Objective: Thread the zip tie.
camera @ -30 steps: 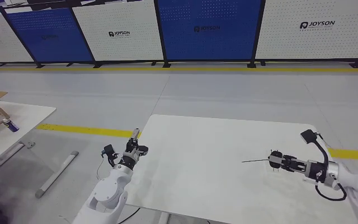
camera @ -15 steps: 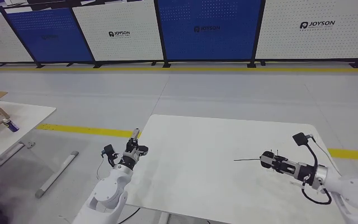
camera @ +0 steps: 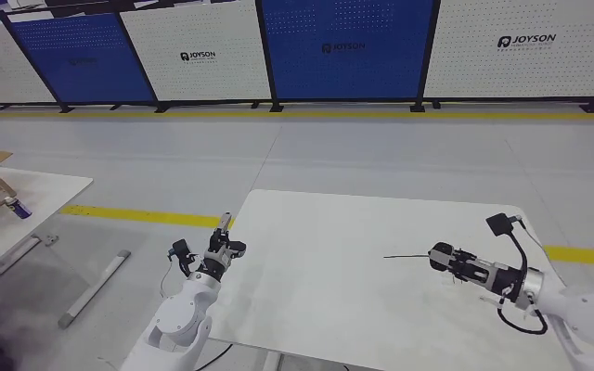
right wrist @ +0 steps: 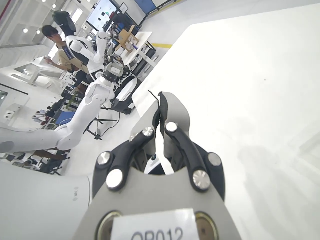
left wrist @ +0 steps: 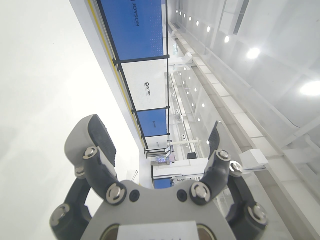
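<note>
The thin black plastic zip tie is held clamped in the right pincer. The pickup step is judged done. The left pincer, fingers apart, is needed at the free end next.

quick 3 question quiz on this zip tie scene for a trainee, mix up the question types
1. True or false: the left gripper has its fingers shut on the zip tie.
2. What holds the zip tie? A) the left gripper B) the right gripper C) nothing, it lies loose on the table
3. Fill the gap: in the top view the left gripper sits at the table's ____ edge.

Key
1. False: its fingers are open and hold nothing.
2. B: its fingers are shut on one end, and the rest sticks out toward the middle of the table.
3. left
</note>
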